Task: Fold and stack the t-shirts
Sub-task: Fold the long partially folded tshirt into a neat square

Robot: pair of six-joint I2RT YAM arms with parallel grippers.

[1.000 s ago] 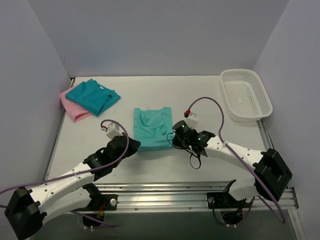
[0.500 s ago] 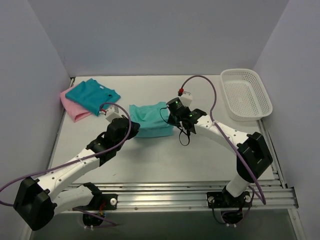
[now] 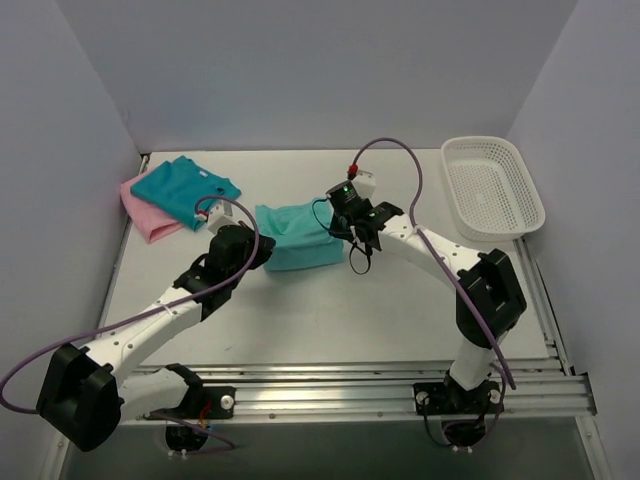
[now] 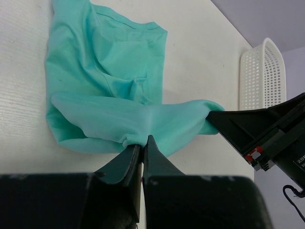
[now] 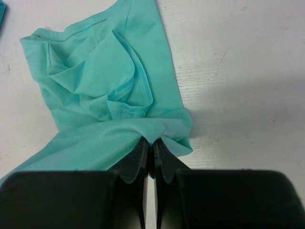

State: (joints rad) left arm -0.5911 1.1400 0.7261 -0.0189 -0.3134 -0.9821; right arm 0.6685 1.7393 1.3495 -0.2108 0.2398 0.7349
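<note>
Sea-green tee (image 3: 298, 250) is sitting around the middle of the table (image 3: 400, 300), a bit toward the left side, and both arms have hold of it. The left claw (image 4: 142, 140) is pinched tight on one end of the near hem, fingers pressed together with just a bit of fabric bunched between them. The right claw (image 5: 152, 142) is clamped the same way on the other end of that hem. Between the two, that edge is lifted off the table and stretched into a band that hangs over the rest of the shirt. The rest lies rumpled on the surface, with the collar end pointing away from the arms.

Over in the far-left corner, the teal-blue tee (image 3: 185, 190) is folded and lying on top of the pink tee (image 3: 145, 220), with the pink one sticking out along the left and near side. They're near the green one but not touching it.

White mesh basket (image 3: 493, 188) is way over at the far right, well apart from all the shirts.
</note>
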